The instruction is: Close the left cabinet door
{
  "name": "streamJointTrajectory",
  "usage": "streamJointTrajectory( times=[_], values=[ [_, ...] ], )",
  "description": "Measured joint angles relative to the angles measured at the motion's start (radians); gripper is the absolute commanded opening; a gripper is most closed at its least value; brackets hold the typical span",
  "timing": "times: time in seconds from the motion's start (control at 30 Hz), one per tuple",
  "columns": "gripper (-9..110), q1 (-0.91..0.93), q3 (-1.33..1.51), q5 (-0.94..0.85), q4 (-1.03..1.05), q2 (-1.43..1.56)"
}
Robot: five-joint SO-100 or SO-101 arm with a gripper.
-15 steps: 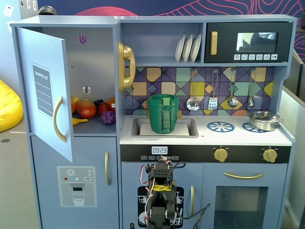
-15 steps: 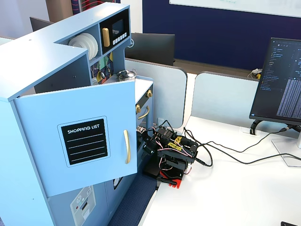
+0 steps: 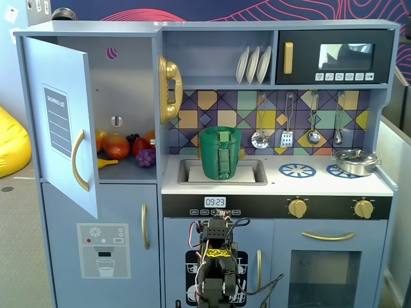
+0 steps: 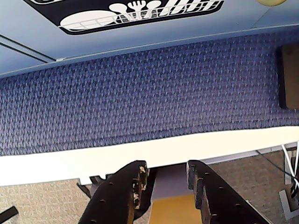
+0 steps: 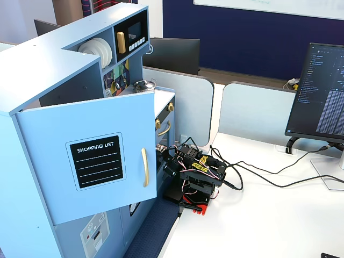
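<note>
With its gripper (image 4: 163, 179) parted and empty over blue carpet (image 4: 140, 98), the folded arm (image 3: 217, 269) sits at six o'clock below the toy kitchen, whose left door (image 3: 61, 122) hangs wide open at ten o'clock.

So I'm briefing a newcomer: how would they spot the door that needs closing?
Find the blue toy kitchen and look at its upper left corner. The left cabinet door hangs wide open in front of a shelf of toy fruit. Unlike the shut dispenser door below, it carries a black SHOPPING LIST panel and a curved gold handle.
</note>
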Motion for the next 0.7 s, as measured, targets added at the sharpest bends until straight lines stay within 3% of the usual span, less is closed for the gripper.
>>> streamJointTrajectory(
  times=[0.17,0.37,0.57,0.7],
  values=[
    [0,-0.190,-0.002,-0.057,0.002,0.000],
    [0,-0.830,-0.133,-0.064,-0.034,0.032],
    [0,-1.525,-0.170,-0.268,-0.400,-0.028],
    [0,-1.838,-0.170,-0.296,-0.798,-0.175]
  ],
)
